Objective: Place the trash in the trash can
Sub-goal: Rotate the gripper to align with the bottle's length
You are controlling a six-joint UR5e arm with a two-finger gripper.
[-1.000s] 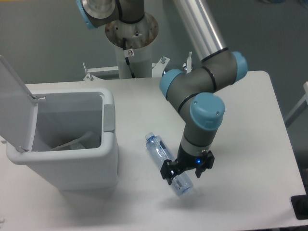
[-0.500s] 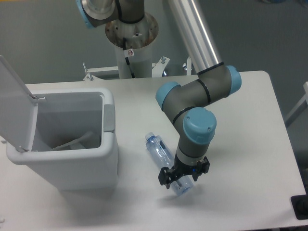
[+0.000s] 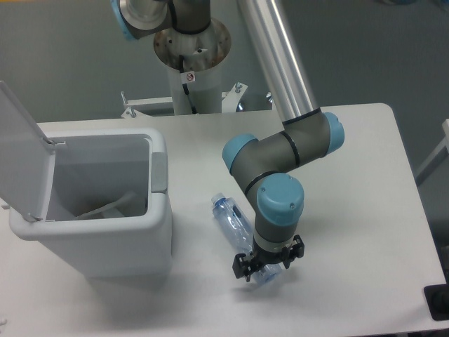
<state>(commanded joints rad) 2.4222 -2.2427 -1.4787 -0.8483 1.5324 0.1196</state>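
The crushed, clear blue-tinted plastic bottle (image 3: 235,226) lies on the white tabletop (image 3: 351,196), just right of the large white rectangular plastic trash can (image 3: 105,239). Its capped end points up and left; its base end sits beneath the pincer (image 3: 264,267).

The black two-finger pincer is low over the base end of the bottle, with one finger on each side. Contact between fingers and bottle cannot be confirmed from this view, and the pincer is fully open.

The trash can stands with its hinged lid (image 3: 21,151) raised to the left. A flat, pale item, probably the clear plastic wrapper (image 3: 105,207), rests inside against the inner wall.

Judged step: securing the bottle before the lift.

Risks from this position:
- The grasp point is near the bottle's end, not its middle. The bottle may pivot or hang down on lifting.
- The crushed, thin wall may deform under pressure and slip free.
- The can's near wall is tall and close. A low carry could strike the rim or the grey latch tab (image 3: 159,172).
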